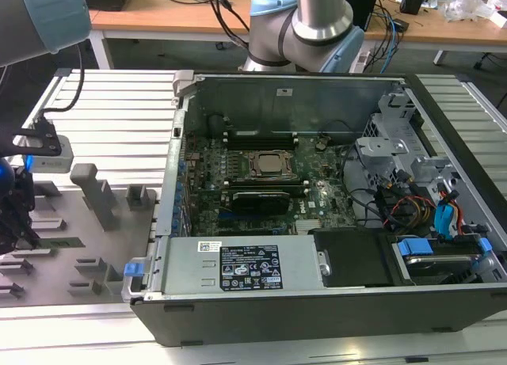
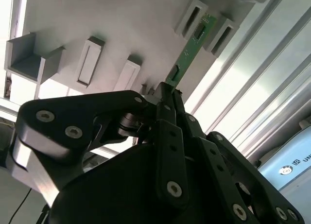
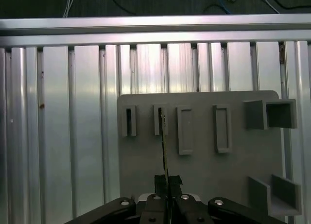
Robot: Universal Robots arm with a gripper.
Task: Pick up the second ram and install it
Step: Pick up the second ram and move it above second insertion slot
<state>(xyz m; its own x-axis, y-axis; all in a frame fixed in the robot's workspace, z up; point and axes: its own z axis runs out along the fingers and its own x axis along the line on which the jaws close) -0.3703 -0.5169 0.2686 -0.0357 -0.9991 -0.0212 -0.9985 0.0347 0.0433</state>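
The jaws are shut tight on one end of the second ram (image 2: 188,51); it points straight out, away from them.

The arm (image 1: 320,9) is a smooth silver-grey tube with rounded joint housings capped in pale blue plastic. Its gripper (image 2: 168,94) is matt black — flat linked bars and thick knuckles, pinned with round silver screw heads (image 2: 174,187) — and in the second wrist view a pale blue joint cap (image 2: 291,168) near it carries dark lettering
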